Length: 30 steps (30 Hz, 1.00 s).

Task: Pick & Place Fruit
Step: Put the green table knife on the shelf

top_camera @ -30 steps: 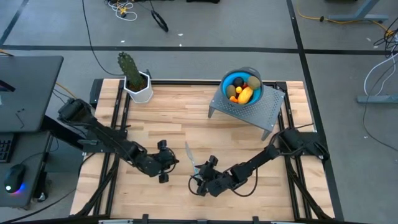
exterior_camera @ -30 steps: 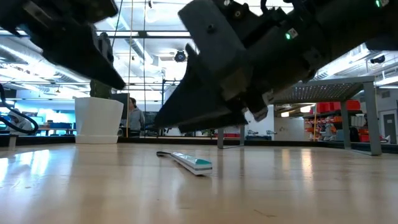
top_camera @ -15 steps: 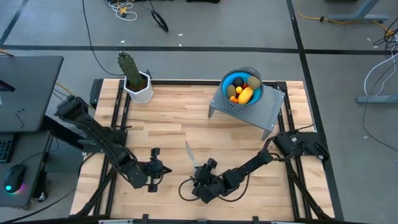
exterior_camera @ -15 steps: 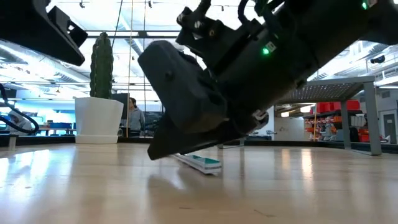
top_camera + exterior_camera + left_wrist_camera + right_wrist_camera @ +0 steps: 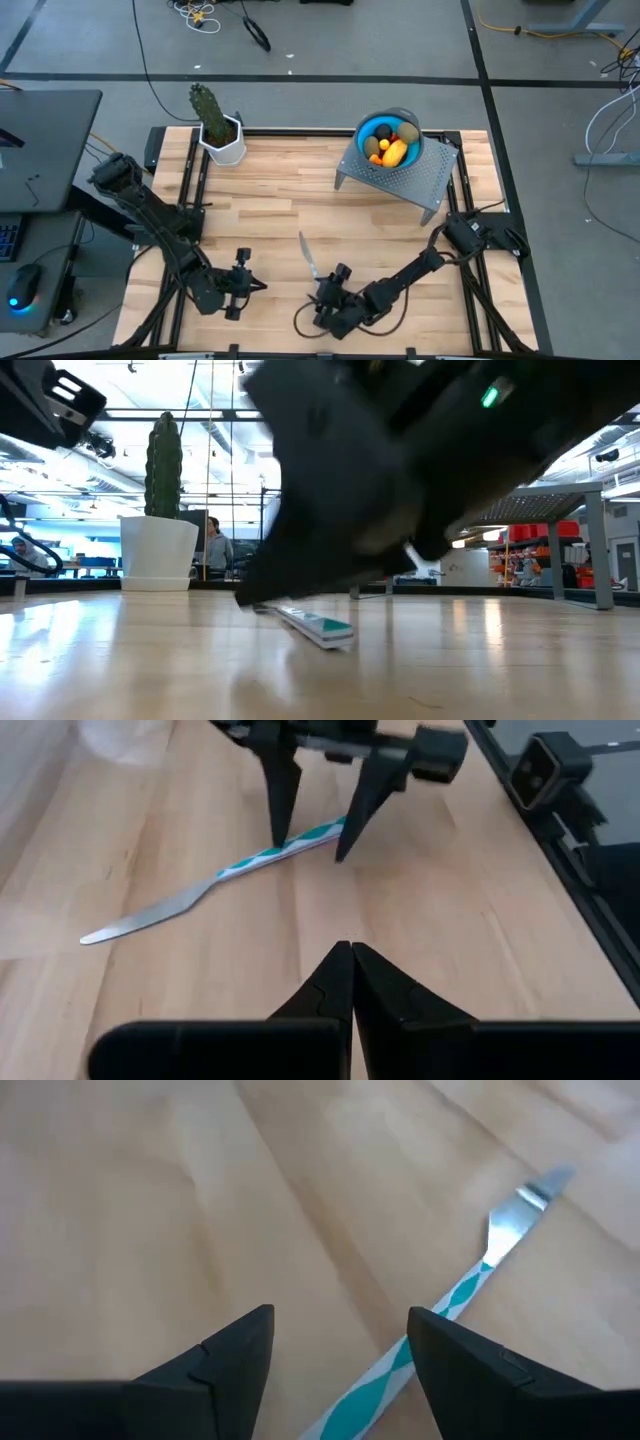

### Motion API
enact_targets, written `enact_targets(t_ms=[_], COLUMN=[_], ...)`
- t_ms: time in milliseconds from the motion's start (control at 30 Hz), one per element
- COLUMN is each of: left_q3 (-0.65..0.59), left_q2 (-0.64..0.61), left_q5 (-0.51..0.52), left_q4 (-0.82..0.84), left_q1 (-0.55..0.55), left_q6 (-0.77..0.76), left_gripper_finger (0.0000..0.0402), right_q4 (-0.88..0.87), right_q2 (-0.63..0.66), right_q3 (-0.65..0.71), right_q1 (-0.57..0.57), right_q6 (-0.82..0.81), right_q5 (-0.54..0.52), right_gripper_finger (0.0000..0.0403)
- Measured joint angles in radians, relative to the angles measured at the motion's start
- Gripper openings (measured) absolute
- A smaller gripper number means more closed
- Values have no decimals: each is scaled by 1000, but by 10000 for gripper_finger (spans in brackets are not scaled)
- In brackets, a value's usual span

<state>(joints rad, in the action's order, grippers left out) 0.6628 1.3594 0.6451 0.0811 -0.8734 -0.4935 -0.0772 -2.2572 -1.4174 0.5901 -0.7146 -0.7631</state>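
Fruit (image 5: 389,146): a yellow oblong, olive-brown ovals, a dark ball and small orange pieces, all heaped in a blue bowl (image 5: 384,125).
Bowl: on a grey perforated stand (image 5: 415,182) near the far right corner of the tabletop (image 5: 280,195).
Knife (image 5: 306,251): flat on the wood towards the near edge, about midway along it; silvery blade, teal-and-white handle (image 5: 290,844).
Right pincer (image 5: 322,305): low by the near edge, just beside the knife's handle end; its two dark fingers (image 5: 232,1350) stand apart, wide, holding nothing. In the right wrist view the striped handle lies between them; whether they touch it cannot be told.
Left pincer (image 5: 240,285): near the near left part of the tabletop, pointing towards the knife; its fingers (image 5: 337,982) are pressed together, empty.
Cactus (image 5: 207,108): upright in a white pot (image 5: 224,145) at the far left corner.
Room beyond: in the low view a person (image 5: 213,547) stands far behind the tabletop.
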Motion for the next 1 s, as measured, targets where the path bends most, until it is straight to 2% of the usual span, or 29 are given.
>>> enact_targets(t_ms=[167, 300, 533, 800, 1000], left_q3=[0, 0, 0, 0, 0], left_q2=[0, 0, 0, 1, 1], left_q5=[42, 50, 51, 51, 48], left_q4=[5, 12, 21, 39, 43], left_q1=[-31, -53, -87, -103, -104], left_q6=[-14, -19, -14, -19, -19], left_gripper_finger=[20, 21, 6, 25, 16], right_q4=[82, 65, -21, -60, -165], right_q2=[20, 23, 2, -33, -29], right_q3=[0, 1, 1, 0, -4], right_q1=[20, 21, 2, -12, -19], right_q6=[44, 23, -143, -178, -227], right_q5=[-96, -170, -101, -72, -74], right_gripper_finger=[240, 240, 240, 238, 207])
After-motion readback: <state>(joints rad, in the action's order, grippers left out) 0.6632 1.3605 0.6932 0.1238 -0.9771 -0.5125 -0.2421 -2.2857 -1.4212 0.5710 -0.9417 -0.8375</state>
